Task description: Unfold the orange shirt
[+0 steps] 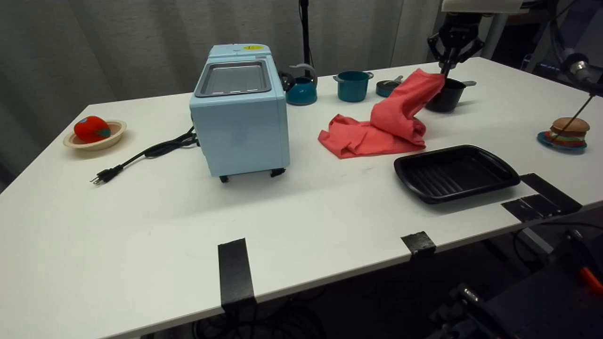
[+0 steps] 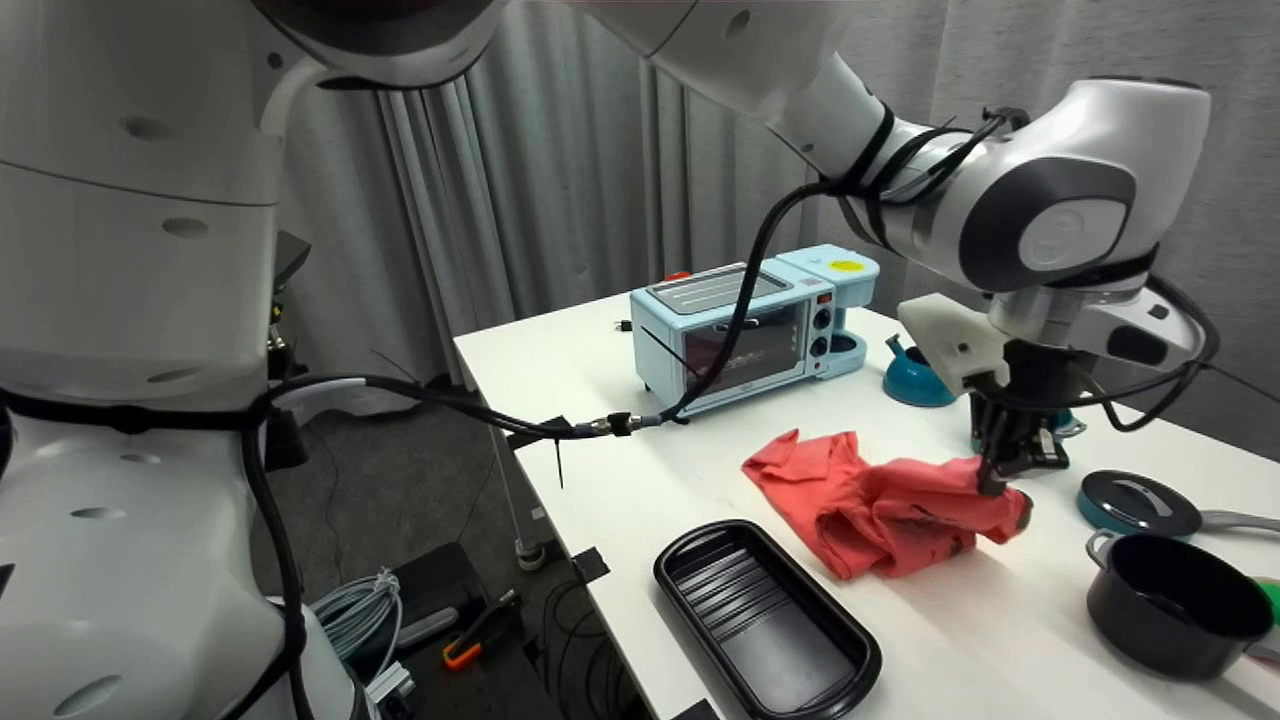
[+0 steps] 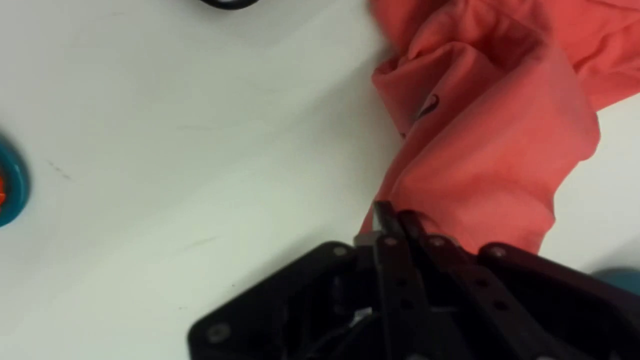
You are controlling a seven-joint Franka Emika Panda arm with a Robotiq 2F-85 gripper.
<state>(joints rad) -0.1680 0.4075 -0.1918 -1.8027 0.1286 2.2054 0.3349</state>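
The orange shirt, a coral-red cloth, lies crumpled on the white table in an exterior view [image 1: 395, 117]. It also shows in an exterior view [image 2: 880, 520] and in the wrist view [image 3: 500, 160]. One end of it is lifted off the table to my gripper [image 1: 445, 73], and the rest is bunched and folded on the table. My gripper is shut on that end in an exterior view [image 2: 993, 482]. In the wrist view, the fingertips [image 3: 398, 215] are close together over the cloth, and the pinched part is mostly hidden behind them. A dark print shows on a fold.
A black pan [image 1: 457, 173] lies near the table's front edge, close to the shirt. A light-blue toaster oven [image 1: 242, 127] stands to one side. A black pot [image 2: 1178, 603], a lidded pan [image 2: 1138, 503], a teal pot [image 1: 353, 86] and a kettle [image 1: 302, 91] stand nearby.
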